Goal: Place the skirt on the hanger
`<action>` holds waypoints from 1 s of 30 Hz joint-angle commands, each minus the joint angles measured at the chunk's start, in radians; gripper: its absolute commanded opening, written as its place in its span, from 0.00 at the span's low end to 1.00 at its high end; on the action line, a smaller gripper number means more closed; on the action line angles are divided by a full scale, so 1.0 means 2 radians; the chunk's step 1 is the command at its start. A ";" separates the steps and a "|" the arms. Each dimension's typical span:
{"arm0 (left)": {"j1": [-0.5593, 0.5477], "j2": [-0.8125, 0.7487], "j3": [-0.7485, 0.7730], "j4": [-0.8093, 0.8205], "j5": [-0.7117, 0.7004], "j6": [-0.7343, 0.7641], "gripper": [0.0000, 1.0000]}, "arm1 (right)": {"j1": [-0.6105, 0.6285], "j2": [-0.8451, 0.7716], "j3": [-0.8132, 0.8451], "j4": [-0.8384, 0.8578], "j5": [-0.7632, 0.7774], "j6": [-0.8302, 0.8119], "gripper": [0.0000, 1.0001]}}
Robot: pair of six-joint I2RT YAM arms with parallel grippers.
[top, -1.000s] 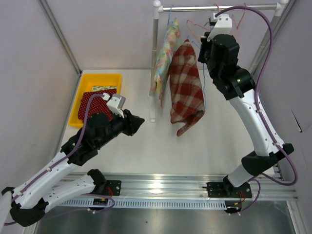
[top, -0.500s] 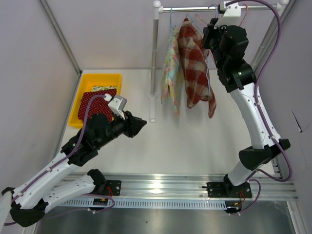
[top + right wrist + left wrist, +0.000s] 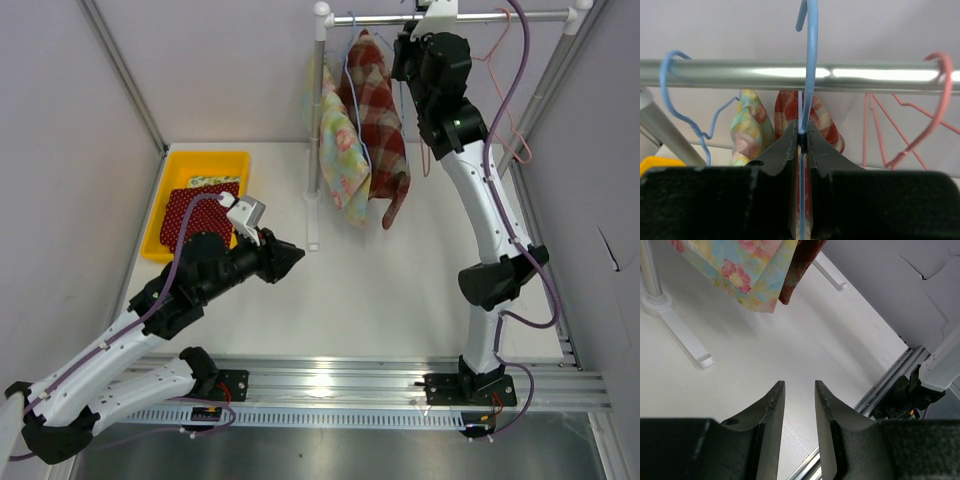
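White tabletop (image 3: pixel 400 280) under silver metal rail (image 3: pixel 715 70). Right gripper (image 3: pixel 802 135) clamped on blue wire hanger (image 3: pixel 809 75), red checked skirt (image 3: pixel 375 110) hanging below. Left gripper (image 3: pixel 798 386) jaws apart, empty.

Skirt (image 3: pixel 378 105): red-and-cream check. It hangs lengthwise from the hanger below the rail (image 3: pixel 545 14), towards the rail's left end. I see it draped in loose folds, with one lower corner trailing to a point. Its left edge meets a floral garment (image 3: pixel 340 150); I cannot tell whether they touch or overlap.

Hanger (image 3: pixel 808 70): thin blue wire, upright. From the right wrist I see its shank crossing in front of the rail and the hook curling above it. I cannot tell whether the hook bears on the rail. The right gripper (image 3: pixel 803 136) is clamped on the shank just below the rail, with the skirt directly behind.
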 commanded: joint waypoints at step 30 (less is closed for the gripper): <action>0.002 0.000 0.060 -0.034 -0.033 0.032 0.51 | -0.027 -0.302 -0.329 -0.042 -0.019 0.155 0.99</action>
